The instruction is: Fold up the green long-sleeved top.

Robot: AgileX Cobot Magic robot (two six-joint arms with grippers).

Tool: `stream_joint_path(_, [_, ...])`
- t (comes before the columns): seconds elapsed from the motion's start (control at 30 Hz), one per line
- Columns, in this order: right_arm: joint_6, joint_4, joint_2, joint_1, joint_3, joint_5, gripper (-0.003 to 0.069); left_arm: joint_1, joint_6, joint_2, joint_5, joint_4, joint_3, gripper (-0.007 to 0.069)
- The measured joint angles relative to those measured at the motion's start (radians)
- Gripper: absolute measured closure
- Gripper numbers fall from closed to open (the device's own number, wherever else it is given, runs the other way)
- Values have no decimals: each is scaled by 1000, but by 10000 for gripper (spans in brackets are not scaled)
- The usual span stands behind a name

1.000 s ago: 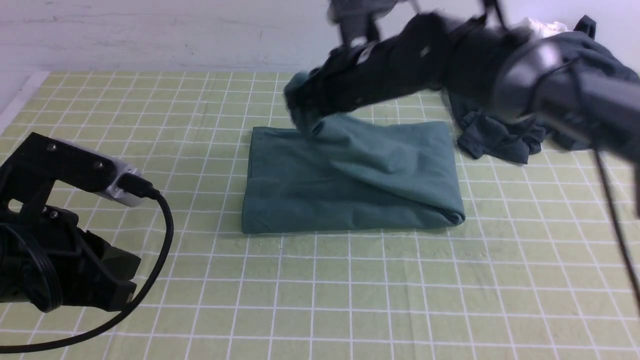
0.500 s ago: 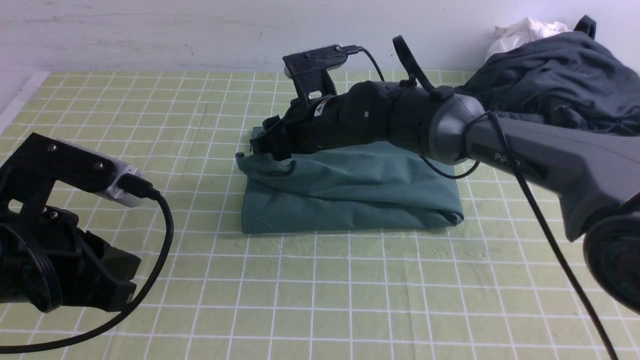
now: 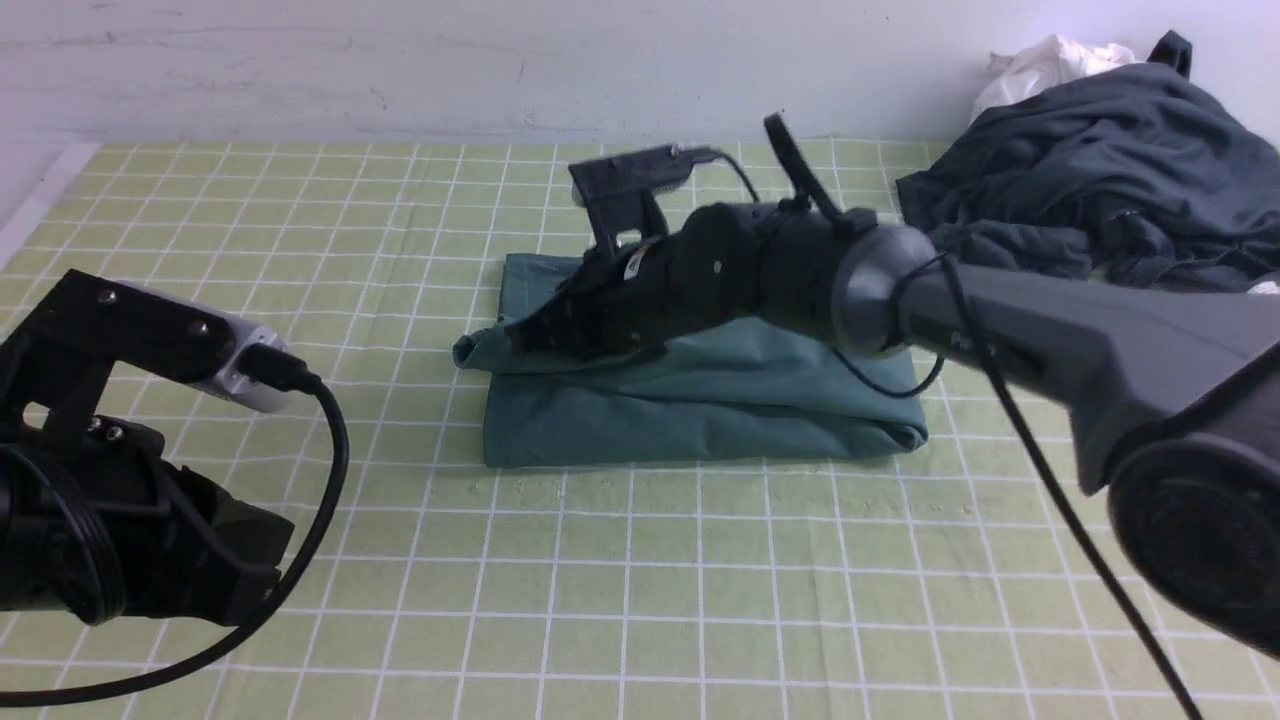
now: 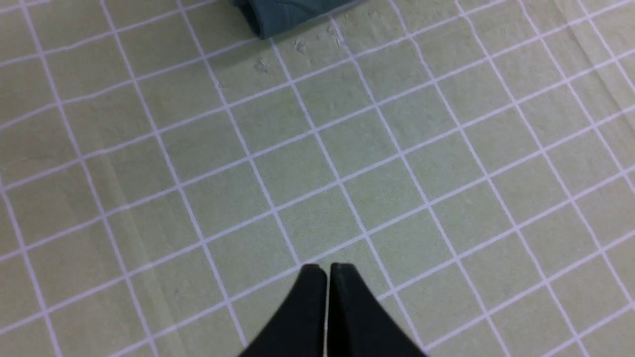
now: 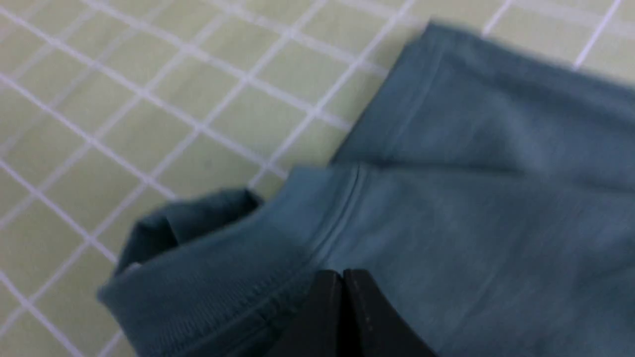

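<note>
Logging green long-sleeved top (image 3: 720,400) lying lengthwise 9-to-3; right jaws closed at its 9 o'clock end, left jaws closed.

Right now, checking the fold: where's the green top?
Front view: green top centred on the grid mat, under the right gripper, left of the dark grey garment.

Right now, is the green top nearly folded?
Mostly. The green top lies as a folded rectangle on the checked mat. The right pincer, shut, is at its left end, where a ribbed edge sticks out crooked. Tucking that edge flat is left. The left pincer is shut, aside.
</note>
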Motion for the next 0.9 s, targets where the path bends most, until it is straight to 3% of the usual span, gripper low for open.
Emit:
stream_joint_path(0.23, [-32,-60,-23,83,2,-13,673,0,1,-9,22,-4,0,629])
stream_joint_path(0.47, [-28,-348,-353,64,2,36,673,0,76,-203,-8,-5,6,629])
stream_joint_path(0.7, [127,-698,-729,46,1,239,675,0,136,-485,-242,-15,169,629])
stream_joint_path(0.9, [330,-809,-1019,45,233,355,675,0,138,-624,-501,-28,352,629])
